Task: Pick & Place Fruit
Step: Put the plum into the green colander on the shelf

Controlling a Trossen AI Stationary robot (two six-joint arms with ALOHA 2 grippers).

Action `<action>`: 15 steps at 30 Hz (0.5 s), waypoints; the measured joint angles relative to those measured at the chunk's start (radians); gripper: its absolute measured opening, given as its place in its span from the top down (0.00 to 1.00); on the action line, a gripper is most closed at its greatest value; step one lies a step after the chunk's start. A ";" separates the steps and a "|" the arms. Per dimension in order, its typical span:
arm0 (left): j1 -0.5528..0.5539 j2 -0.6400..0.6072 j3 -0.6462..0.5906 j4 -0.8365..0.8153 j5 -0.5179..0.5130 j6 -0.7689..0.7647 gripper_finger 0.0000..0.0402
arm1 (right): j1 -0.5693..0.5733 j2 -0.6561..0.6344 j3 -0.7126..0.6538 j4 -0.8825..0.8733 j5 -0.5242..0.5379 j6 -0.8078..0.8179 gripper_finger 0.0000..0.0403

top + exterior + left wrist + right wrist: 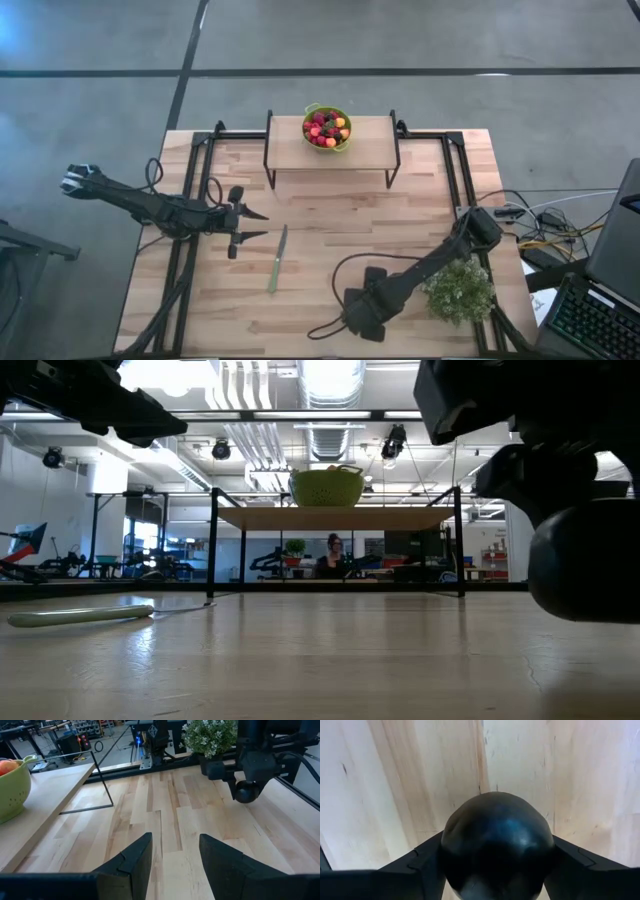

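Observation:
A green colander [327,128] filled with small red, dark and orange fruit stands on a raised wooden shelf [375,145] at the table's far side. My right gripper [497,865] points down over the near right part of the table, shut on a big dark round fruit [495,840]; this fruit also shows in the left wrist view [247,792] and the low view [590,570]. My left gripper [172,855] waits open at the table's left, nothing between its fingers. My right gripper pinches the dark round fruit between its two fingers, one on each opposite side [451,845]. The fingers come from above, pointing down. The fruit fills the gap between them and hangs below the gripper, clear of the table top.
A slim green-handled knife [277,260] lies flat on the table between the arms. A bushy pale-green plant [460,290] stands at the near right, close beside my right arm. The shelf stands on thin black legs [268,165]. Bare wood lies between the knife and the shelf.

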 joint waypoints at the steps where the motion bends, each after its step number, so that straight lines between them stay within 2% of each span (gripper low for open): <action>1: 0.000 0.000 0.000 0.000 0.000 0.000 0.58 | -0.002 -0.003 0.000 0.000 0.001 -0.006 0.40; 9: 0.000 0.000 0.000 -0.002 0.000 0.000 0.58 | -0.041 -0.079 0.002 -0.006 0.021 -0.053 0.36; 15: 0.000 0.000 0.000 -0.004 0.000 0.000 0.58 | -0.078 -0.174 0.001 -0.004 0.074 -0.112 0.39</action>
